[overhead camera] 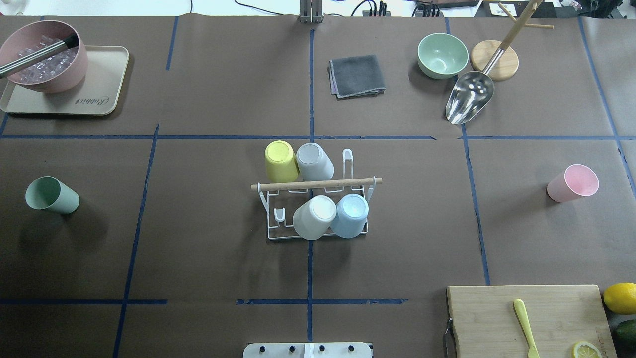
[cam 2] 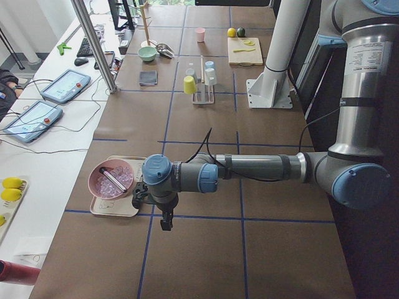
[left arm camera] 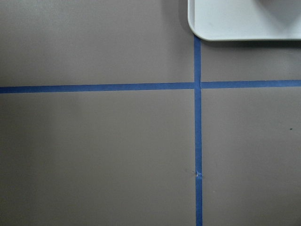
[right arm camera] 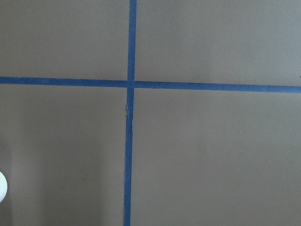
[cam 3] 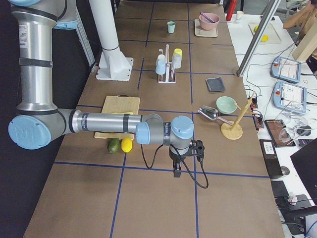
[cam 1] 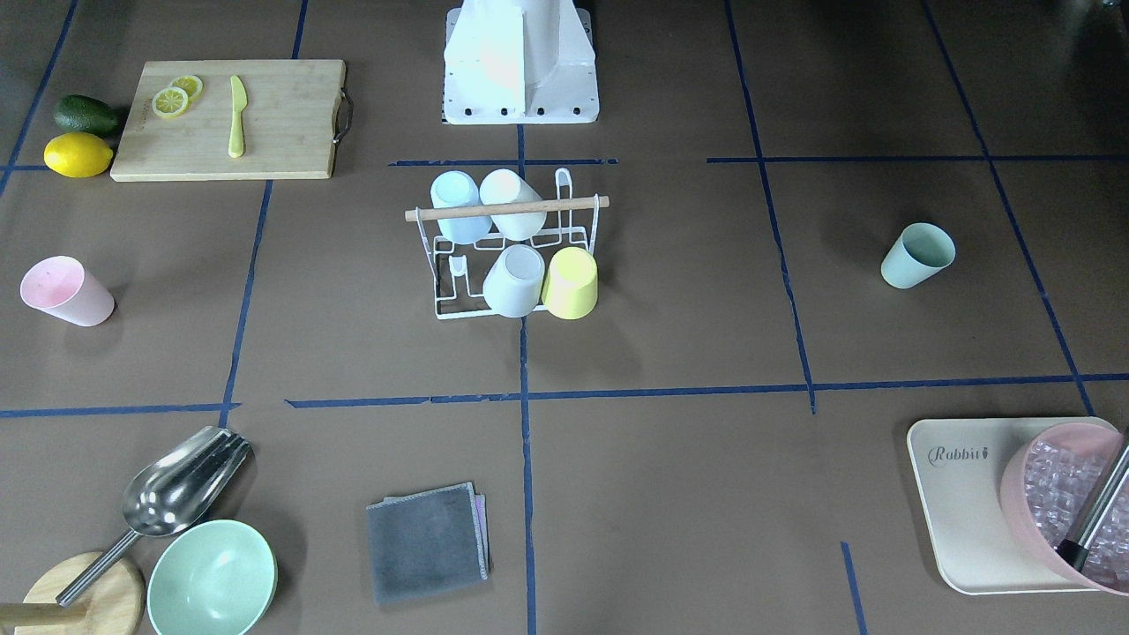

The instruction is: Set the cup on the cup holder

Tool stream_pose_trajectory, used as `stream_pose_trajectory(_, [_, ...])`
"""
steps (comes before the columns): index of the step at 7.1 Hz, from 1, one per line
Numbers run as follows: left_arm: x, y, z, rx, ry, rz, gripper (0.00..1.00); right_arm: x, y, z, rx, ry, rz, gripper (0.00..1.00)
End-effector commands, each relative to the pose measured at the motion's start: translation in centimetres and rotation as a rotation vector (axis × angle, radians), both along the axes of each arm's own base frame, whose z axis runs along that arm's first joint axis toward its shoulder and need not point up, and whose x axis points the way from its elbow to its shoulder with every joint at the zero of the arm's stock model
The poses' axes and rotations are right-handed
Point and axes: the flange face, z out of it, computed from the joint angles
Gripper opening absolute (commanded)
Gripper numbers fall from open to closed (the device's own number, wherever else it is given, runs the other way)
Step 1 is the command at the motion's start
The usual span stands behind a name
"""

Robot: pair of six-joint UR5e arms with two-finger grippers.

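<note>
The white wire cup holder (cam 1: 507,210) with a wooden rod handle stands mid-table, also in the overhead view (overhead camera: 318,184). Several cups sit upside down on its prongs: blue, white, grey and yellow. A green cup (overhead camera: 52,195) stands upright on the robot's left, also in the front view (cam 1: 917,256). A pink cup (overhead camera: 573,183) stands upright on the robot's right. My left gripper (cam 2: 166,221) hangs over the table's left end near the tray. My right gripper (cam 3: 177,171) hangs over the right end. I cannot tell whether either is open or shut.
A beige tray (overhead camera: 99,99) with a pink ice bowl sits at the far left. A grey cloth (overhead camera: 357,75), green bowl (overhead camera: 442,54), metal scoop (overhead camera: 469,102) and wooden stand (overhead camera: 494,59) are at the far side. A cutting board (overhead camera: 526,318), lemon and avocado are near right.
</note>
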Motion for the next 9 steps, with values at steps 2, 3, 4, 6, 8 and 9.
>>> stream_pose_trajectory(2, [0.0, -0.1, -0.6, 0.011, 0.002, -0.001, 1.00, -0.4, 0.0, -0.6, 0.005, -0.057, -0.004, 1.00])
stream_pose_trajectory(3, [0.0, -0.3, -1.1, 0.020, 0.002, 0.001, 1.00, -0.4, -0.1, -0.6, 0.004, -0.056, -0.003, 1.00])
stream_pose_trajectory(4, [0.1, -0.2, -2.1, 0.013, 0.002, 0.002, 1.00, -0.4, -0.1, -0.6, 0.005, -0.056, -0.004, 1.00])
stream_pose_trajectory(6, [2.4, -1.2, -4.5, 0.023, 0.001, 0.048, 1.00, -0.4, 0.1, -0.3, -0.001, -0.059, -0.004, 1.00])
stream_pose_trajectory(8, [5.5, -3.1, -9.6, -0.020, -0.004, 0.105, 1.00, -1.4, -0.7, -1.4, 0.024, -0.061, -0.031, 1.00])
stream_pose_trajectory(9, [7.0, -4.4, -14.0, -0.027, -0.007, 0.131, 1.00, -3.0, -2.4, -4.2, 0.074, -0.064, -0.066, 1.00])
